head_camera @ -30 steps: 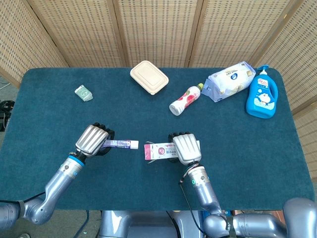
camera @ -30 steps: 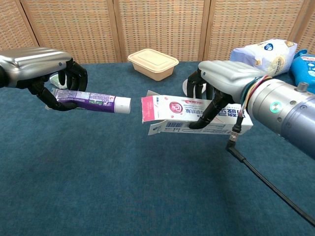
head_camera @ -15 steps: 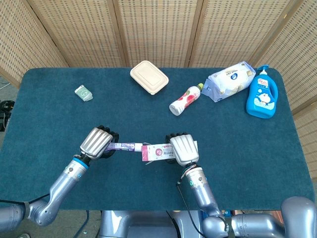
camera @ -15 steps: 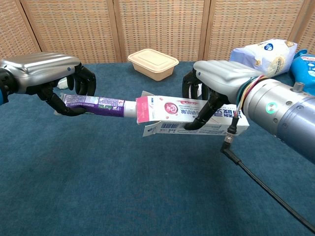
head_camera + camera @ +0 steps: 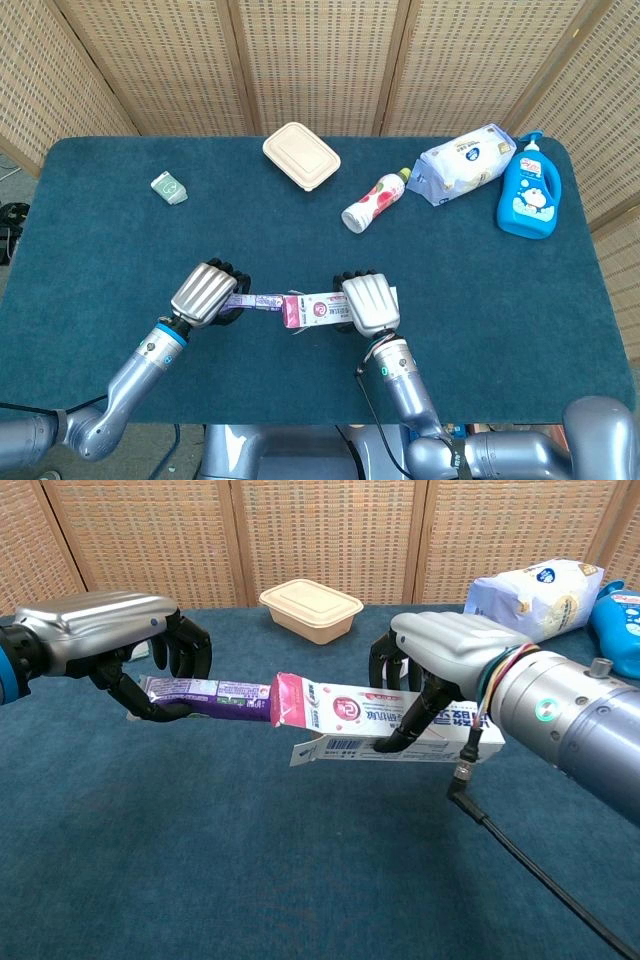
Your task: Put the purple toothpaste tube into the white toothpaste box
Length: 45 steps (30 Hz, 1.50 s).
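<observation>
Head view first: the left robot hand (image 5: pixel 205 292) is wrapped around the purple toothpaste tube (image 5: pixel 258 300), and the tube's cap end is tucked into the open mouth of the white toothpaste box (image 5: pixel 318 310). The right robot hand (image 5: pixel 366 303) clasps that box from above, over the dark teal felt-like surface (image 5: pixel 480 300). Further back: a beige lidded food container (image 5: pixel 301 155), closed, contents hidden. A small pale green packet (image 5: pixel 169 187) lies far left. A white bottle with red print (image 5: pixel 373 202) lies on its side, beside a soft white-and-blue wipes pack (image 5: pixel 465 162). At the right edge lies a blue pump bottle (image 5: pixel 528 188) with a cartoon figure on its label.

Now the chest view: the left robot hand (image 5: pixel 110 640), silver shell and black fingers, grips the glossy purple toothpaste tube (image 5: pixel 205 690) level. Its far end vanishes behind the pink flap of the white toothpaste box (image 5: pixel 385 720), so the tube is partly inside. The right robot hand (image 5: pixel 450 650) grasps the cardboard box, held clear of the surface (image 5: pixel 250 860). The box carries a red round logo, a barcode and blue print too small to read. The tube's small writing is illegible. The beige container (image 5: pixel 310 608) sits behind.
</observation>
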Each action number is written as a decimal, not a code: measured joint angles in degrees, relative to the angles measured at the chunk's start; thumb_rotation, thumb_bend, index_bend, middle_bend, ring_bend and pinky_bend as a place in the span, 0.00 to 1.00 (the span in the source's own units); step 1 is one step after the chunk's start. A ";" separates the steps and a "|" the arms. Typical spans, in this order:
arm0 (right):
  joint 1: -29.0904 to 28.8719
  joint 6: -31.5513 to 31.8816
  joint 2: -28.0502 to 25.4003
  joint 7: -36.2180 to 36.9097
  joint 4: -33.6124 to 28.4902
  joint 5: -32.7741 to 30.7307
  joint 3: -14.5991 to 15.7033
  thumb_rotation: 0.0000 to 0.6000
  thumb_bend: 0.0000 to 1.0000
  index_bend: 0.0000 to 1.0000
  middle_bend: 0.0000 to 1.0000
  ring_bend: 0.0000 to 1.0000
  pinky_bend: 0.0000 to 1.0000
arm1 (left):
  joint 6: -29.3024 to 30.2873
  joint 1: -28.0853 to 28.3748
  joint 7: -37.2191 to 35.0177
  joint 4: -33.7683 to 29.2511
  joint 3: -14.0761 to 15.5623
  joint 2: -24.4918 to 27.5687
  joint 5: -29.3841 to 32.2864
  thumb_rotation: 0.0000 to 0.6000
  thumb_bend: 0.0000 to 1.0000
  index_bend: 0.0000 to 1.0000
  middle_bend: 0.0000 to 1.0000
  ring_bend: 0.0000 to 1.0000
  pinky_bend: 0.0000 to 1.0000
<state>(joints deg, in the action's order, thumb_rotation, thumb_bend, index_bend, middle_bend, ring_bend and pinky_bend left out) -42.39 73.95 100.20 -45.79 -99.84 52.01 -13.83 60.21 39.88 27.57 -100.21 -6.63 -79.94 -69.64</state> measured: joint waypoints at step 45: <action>-1.09 0.37 2.52 -0.80 -0.28 0.08 0.45 1.00 0.19 0.62 0.51 0.47 0.46 | 0.43 3.04 9.56 -1.98 0.00 -2.51 6.65 1.00 0.45 0.75 0.58 0.42 0.37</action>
<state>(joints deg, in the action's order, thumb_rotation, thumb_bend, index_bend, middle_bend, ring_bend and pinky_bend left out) -43.48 74.32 102.72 -46.59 -100.11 52.09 -13.38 60.65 42.92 37.13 -102.19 -6.63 -82.45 -62.99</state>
